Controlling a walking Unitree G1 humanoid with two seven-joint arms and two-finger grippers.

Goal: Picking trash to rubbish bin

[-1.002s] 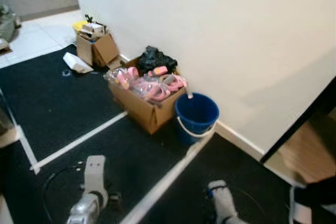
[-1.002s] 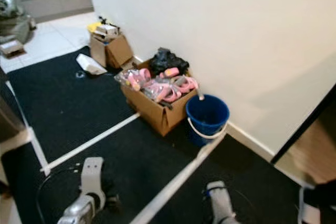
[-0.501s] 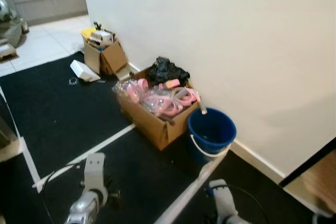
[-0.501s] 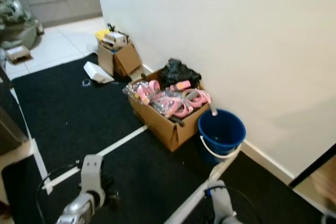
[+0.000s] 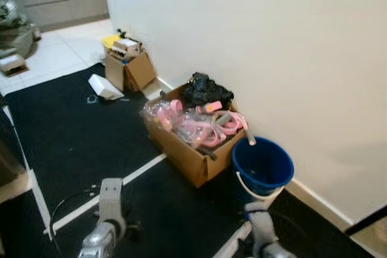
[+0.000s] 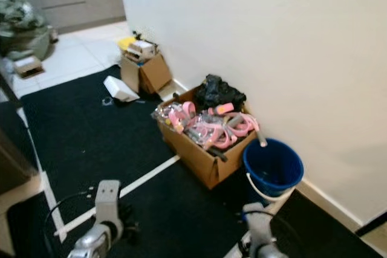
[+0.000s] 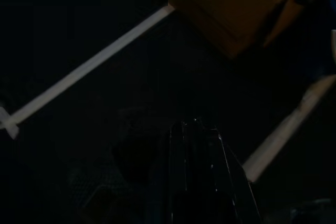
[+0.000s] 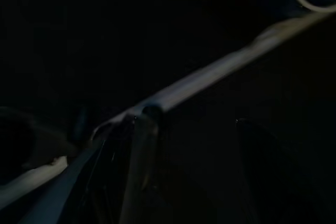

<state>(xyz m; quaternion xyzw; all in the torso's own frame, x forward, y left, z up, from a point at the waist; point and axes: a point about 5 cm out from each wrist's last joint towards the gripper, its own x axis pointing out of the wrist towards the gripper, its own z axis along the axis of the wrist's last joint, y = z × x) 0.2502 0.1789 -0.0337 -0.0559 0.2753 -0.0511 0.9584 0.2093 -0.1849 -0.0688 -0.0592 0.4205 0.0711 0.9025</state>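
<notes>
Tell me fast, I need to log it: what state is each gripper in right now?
Left gripper: jaws look shut, holding nothing, idle over the black mat.
Right gripper: jaws look open, holding nothing.

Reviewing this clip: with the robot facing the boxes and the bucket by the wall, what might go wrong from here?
1. The blue bucket stands tight against the overfilled cardboard box; trash aimed at it may land among the pink items instead.
2. A black cable loops out from the left arm; it may snag on something.
3. Small white litter lies beside the farther box, easily overlooked.
</notes>
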